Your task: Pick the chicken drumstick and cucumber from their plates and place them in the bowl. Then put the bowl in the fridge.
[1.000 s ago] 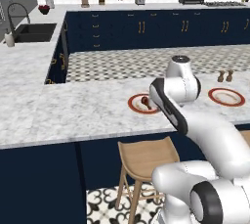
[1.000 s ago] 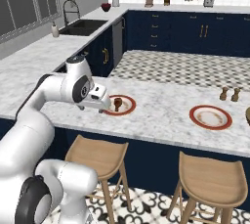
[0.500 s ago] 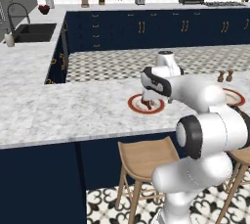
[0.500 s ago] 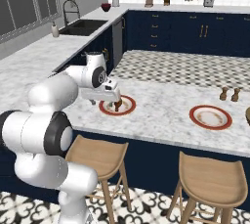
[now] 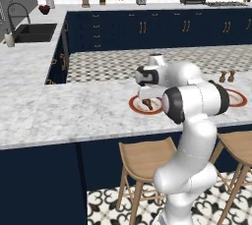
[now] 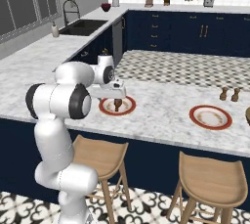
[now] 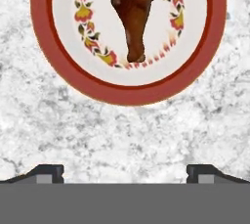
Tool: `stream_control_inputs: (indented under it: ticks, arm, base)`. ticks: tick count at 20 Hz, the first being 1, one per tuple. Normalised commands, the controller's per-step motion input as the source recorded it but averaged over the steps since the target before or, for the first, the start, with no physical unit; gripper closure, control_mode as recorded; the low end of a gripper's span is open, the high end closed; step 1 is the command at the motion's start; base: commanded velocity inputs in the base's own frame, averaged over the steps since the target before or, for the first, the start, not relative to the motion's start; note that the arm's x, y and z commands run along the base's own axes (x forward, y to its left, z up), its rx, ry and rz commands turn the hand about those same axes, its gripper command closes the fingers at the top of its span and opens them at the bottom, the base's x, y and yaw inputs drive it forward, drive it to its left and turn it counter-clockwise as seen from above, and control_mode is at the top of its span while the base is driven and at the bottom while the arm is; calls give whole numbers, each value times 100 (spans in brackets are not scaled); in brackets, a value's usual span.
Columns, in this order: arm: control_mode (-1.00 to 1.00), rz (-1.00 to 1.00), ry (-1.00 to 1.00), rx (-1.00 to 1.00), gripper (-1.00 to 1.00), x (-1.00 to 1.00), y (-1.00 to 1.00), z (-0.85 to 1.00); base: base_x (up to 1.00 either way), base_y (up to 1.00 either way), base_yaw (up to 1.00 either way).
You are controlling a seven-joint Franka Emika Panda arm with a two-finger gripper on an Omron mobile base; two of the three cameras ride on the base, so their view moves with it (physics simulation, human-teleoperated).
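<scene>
A reddish-brown chicken drumstick (image 7: 133, 17) lies on a red-rimmed plate (image 7: 73, 71) with a flowered centre, its thin end toward my fingertips (image 7: 48, 171). My gripper (image 7: 125, 173) is open and empty, hovering over bare marble just short of that plate. From the base, the gripper (image 5: 147, 95) (image 6: 116, 93) hangs right above the drumstick (image 5: 147, 104) (image 6: 118, 103) and its plate (image 5: 134, 106) (image 6: 103, 106). A second red-rimmed plate (image 6: 211, 116) (image 5: 238, 98) sits further right; I cannot make out the cucumber on it. A sliver of the light-brown bowl (image 6: 247, 116) shows at the right edge. The fridge is out of view.
Two small brown shakers (image 6: 229, 94) (image 5: 226, 76) stand behind the second plate. Wooden stools (image 6: 100, 155) (image 6: 211, 176) sit under the counter's front edge. A sink with tap (image 6: 83, 25) lies far left. Navy cabinets line the back wall.
The arm has risen into a more upright, bent pose, bringing the hand a little further over the drumstick's plate. The jaws stayed open.
</scene>
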Motion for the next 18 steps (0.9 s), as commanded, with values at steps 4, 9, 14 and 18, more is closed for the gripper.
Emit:
stream_control_inputs:
  ticks: [4, 9, 14, 18]
  arm:
    - [-100, 9, 0, 0, -100, 44, -11, -50]
    - [-100, 8, 0, 1, -100, 58, -5, -43]
    - [-100, 7, -1, 0, -100, 50, -1, -36]
    - [-100, 4, 0, 0, -100, 31, 0, -31]
  base:
    - [0, 0, 0]
    - [0, 0, 0]
    - [0, 0, 0]
    - [0, 0, 0]
